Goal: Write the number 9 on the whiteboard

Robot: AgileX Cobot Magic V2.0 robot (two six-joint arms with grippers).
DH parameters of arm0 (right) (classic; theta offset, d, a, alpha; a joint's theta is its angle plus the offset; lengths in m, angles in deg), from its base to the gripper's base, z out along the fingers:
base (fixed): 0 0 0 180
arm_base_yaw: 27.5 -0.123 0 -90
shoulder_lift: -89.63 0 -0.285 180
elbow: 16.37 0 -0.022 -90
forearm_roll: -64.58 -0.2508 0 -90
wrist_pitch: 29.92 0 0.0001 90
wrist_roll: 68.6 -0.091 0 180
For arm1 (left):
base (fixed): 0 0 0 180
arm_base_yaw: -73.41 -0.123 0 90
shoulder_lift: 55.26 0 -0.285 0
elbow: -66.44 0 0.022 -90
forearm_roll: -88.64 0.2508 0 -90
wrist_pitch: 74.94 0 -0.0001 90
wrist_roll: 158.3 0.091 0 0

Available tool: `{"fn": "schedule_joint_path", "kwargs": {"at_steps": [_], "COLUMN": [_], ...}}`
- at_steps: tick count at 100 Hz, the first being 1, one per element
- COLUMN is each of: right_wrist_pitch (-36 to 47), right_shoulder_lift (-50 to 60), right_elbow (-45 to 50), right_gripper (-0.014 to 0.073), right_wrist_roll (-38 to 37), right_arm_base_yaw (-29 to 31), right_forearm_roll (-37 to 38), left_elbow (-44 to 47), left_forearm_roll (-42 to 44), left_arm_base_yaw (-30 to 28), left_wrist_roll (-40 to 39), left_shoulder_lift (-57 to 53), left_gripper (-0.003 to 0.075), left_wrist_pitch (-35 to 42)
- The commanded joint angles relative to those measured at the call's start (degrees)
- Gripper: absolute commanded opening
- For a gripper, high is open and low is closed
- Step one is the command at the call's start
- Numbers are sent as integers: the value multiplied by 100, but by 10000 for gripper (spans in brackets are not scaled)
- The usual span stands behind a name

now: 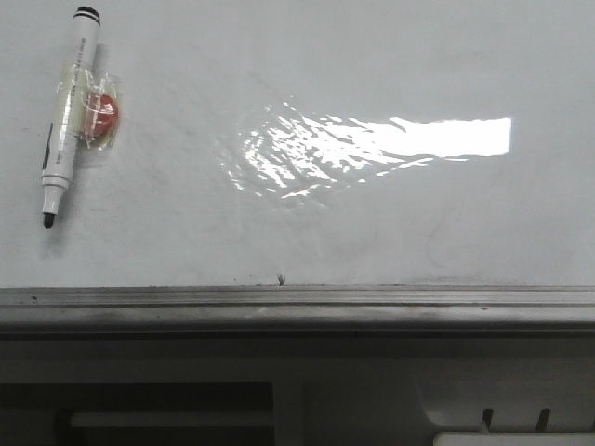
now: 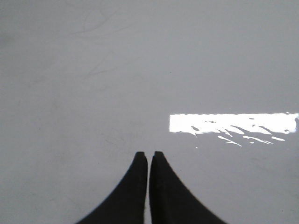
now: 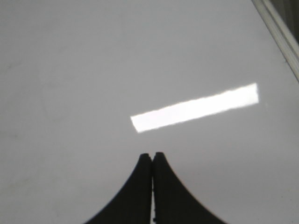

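Sitting nearest the camera, the beige-grey panel (image 1: 372, 390) with dark slots is lying below the grey metal rail (image 1: 297, 307). Beyond it the glossy whiteboard (image 1: 307, 65) is stretching away, faintly smudged and throwing back a bright bar of glare (image 1: 409, 139); no number 9 is showing on it yet. Farther off at the left, a white marker (image 1: 67, 116) with its black tip bare is lying on the board, a red lump (image 1: 100, 111) taped to its barrel. Both the left gripper (image 2: 148, 154) and the right gripper (image 3: 153, 155) are hanging over bare board with fingers pressed together, holding nothing. The taped wrap is looking slick, so a grasp there is likely risking slip or a skewed tip
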Motion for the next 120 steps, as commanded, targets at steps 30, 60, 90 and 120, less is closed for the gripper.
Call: {"fn": "schedule_joint_path", "kwargs": {"at_steps": [30,60,90,120], "right_wrist_pitch": [-136,34,-173,-375], "right_shoulder_lift": [-1882,-2401,-2459,-2459], "right_elbow": [-1286,-1286,-1274,-1274], "right_gripper": [-69,-69,-69,-69], "right_wrist_roll": [13,13,13,13], "right_arm_base_yaw": [40,40,40,40], "right_forearm_roll": [3,3,3,3], "left_elbow": [-733,-663,-663,-663], "left_forearm_roll": [-14,-308,-341,-799], "left_arm_base_yaw": [175,1486,3056,3678], "left_wrist_roll": [-38,-38,-38,-61], "left_shoulder_lift": [809,1156,2216,3834], "left_gripper": [-19,295,326,326], "left_wrist_pitch": [310,347,918,1770]}}
